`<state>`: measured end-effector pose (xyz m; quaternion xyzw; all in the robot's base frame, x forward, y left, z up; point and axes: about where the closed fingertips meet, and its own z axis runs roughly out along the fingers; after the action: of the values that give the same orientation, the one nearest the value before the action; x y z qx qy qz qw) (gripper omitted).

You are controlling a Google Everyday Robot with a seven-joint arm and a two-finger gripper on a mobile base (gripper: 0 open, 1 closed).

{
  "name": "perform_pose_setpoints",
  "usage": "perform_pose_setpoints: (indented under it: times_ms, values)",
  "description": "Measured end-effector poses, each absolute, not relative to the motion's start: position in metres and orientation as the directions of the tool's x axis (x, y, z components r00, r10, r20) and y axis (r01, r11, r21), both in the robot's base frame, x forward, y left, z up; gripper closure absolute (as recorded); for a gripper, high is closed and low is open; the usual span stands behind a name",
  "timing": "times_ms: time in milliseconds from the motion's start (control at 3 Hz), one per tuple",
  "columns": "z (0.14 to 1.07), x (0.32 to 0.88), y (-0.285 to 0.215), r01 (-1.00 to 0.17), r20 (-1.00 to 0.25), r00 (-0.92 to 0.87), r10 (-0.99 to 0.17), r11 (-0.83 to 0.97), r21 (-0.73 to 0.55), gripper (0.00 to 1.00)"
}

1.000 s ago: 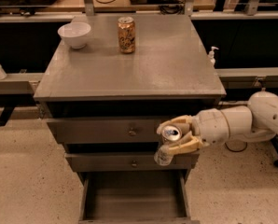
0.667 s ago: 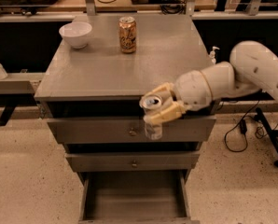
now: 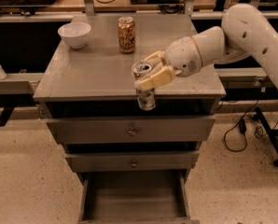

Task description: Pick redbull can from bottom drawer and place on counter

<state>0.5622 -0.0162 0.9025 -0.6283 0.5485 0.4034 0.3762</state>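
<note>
My gripper (image 3: 148, 73) is shut on the redbull can (image 3: 145, 96), a slim silvery can with a shiny top. It holds the can upright in the air at the front edge of the counter (image 3: 97, 73), its lower half hanging in front of the edge. The bottom drawer (image 3: 134, 197) is pulled open below and its tray is empty. My white arm (image 3: 237, 36) reaches in from the right.
A wider gold-orange can (image 3: 126, 34) and a white bowl (image 3: 74, 34) stand at the back of the counter. Two knobbed drawers (image 3: 132, 130) are shut above the open one. Cables and a stand leg (image 3: 269, 139) lie on the floor at right.
The gripper has lifted the can from in front of the drawers up to the counter's front edge and moved it a little to the left.
</note>
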Motion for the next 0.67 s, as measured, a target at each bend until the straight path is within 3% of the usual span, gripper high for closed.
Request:
perform_pose_setpoints:
  times_ms: [667]
  values:
    - [0.944, 0.606, -0.041, -0.991, -0.941, 0.038, -0.335, 0.110, -0.079, 1.00]
